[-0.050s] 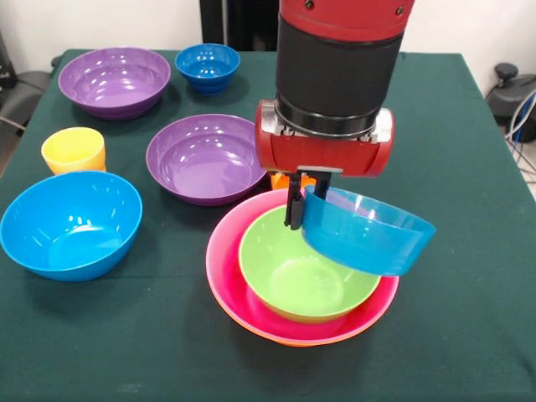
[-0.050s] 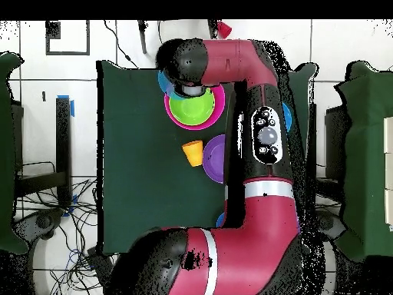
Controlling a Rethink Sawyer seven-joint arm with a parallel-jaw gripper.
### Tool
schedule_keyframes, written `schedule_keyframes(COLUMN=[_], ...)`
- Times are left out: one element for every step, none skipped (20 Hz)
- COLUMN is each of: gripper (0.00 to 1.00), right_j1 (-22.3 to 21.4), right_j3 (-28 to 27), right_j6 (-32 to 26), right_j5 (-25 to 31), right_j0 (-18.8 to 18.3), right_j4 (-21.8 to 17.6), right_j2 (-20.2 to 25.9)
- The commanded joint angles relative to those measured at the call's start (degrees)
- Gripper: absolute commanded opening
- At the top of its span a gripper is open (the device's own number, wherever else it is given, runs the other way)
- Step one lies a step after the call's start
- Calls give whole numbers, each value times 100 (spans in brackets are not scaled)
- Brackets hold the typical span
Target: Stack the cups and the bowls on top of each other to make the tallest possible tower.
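- Tower (image 1: pixel 276 322): green bowl (image 1: pixel 306 280) nested in the pink bowl (image 1: pixel 230 276), with an orange rim showing under the pink one at the front edge; it sits on the green table (image 1: pixel 469 167), right of centre in the front view.
- Teal bowl (image 1: pixel 368 234) is held by its rim in the gripper (image 1: pixel 296 209), lifted over the right side of the tower. It is tilted steeply, opening facing up and to the right, low edge out past the green bowl.
- Gripper fingers are pinched narrow on the teal bowl's wall; the fingertips are partly masked by the bowl.
- Orange cup (image 2: pixel 192 152) is almost wholly hidden behind the wrist in the front view; overhead it shows clear, lying beside a purple bowl (image 1: pixel 205 159).
- Overhead, the arm (image 2: pixel 265 146) covers most of the table's right side; the purple bowl is cut off by it and the bowls beyond are mere slivers.
- Other items, all upright and apart from the tower: second purple bowl (image 1: pixel 115 80), small dark-blue bowl (image 1: pixel 208 65), yellow cup (image 1: pixel 74 151), light-blue bowl (image 1: pixel 71 222).
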Motion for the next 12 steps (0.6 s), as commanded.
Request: schedule_keyframes(gripper=[0,0,0,0,0,0,0,0,0,0,0,0], right_j1=[364,371,384,388,390,386,392,386,372,361,360,358], right_j3=[275,260,245,243,276,312,353,398,488,546,620,666], right_j6=[-1126,-1132,-1158,-1173,-1185,-1181,-1171,-1158,-1140,-1141,-1152,-1157], right_j5=[-174,-148,-131,-126,-132,-148,-154,-173,-229,-280,-349,-382], right_j0=[-72,-76,-94,-101,-123,-135,-151,-163,-191,-211,-251,-276], right_j4=[-267,-266,-260,-261,-255,-254,-261,-263,-270,-272,-272,-272], right_j2=[250,249,255,258,256,250,228,214,190,185,185,184])
